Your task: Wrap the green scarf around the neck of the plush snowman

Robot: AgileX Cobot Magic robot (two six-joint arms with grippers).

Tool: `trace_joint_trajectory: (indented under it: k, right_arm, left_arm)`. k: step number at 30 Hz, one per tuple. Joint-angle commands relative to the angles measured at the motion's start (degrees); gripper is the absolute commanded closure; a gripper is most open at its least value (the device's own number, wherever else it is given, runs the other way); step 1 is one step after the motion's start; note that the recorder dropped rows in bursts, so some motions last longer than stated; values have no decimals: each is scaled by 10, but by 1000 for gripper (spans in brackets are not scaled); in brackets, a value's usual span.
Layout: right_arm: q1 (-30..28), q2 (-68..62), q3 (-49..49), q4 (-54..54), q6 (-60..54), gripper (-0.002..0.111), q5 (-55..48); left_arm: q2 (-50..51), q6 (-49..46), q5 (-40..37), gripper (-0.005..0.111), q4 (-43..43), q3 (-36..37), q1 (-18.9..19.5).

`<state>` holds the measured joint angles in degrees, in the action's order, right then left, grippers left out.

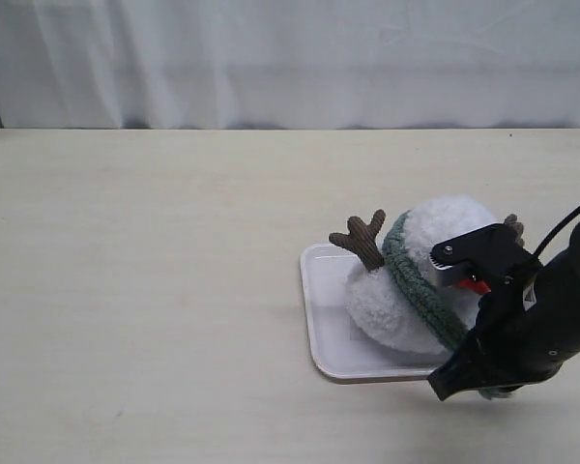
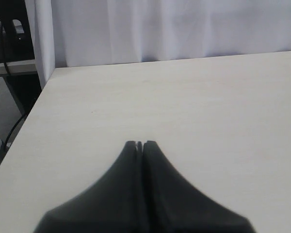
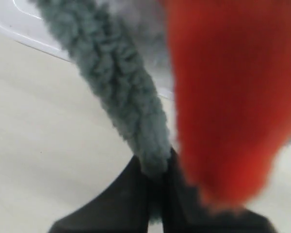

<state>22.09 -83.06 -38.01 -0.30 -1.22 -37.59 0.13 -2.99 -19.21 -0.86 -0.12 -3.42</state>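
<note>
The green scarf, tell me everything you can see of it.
The green scarf is a narrow strip of fuzzy, ribbed sage-green knit. It lies as a curved band across the plush snowman, in the crease between its two white balls; the toy lies on a white tray. Its lower end runs down to the right gripper, whose fingers are shut on it, beside the orange nose. How far it goes round the back is hidden.

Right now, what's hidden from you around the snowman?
Exterior view: the right gripper hides the face of the plush snowman and the lower stretch of the green scarf.
Right wrist view: the orange nose, a close blur, blocks the rest.
Left wrist view: only the left gripper and table.
</note>
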Motion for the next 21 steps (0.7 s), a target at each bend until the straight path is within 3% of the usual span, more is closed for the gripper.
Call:
trace_joint_trajectory:
  k: [1, 8, 11, 16, 21]
  right_arm:
    - [1, -1, 2, -10, 4, 104, 8]
    - [1, -1, 1, -5, -1, 103, 18]
    - [1, 1, 1, -4, -1, 91, 18]
    - [1, 22, 1, -2, -1, 61, 10]
    - [1, 66, 1, 3, 0, 50, -7]
  left_arm:
    - [-1, 2, 7, 107, 0, 1, -4]
    - [-1, 2, 7, 107, 0, 1, -4]
    - [-1, 2, 7, 107, 0, 1, -4]
    - [-1, 2, 7, 107, 0, 1, -4]
    - [-1, 2, 7, 107, 0, 1, -4]
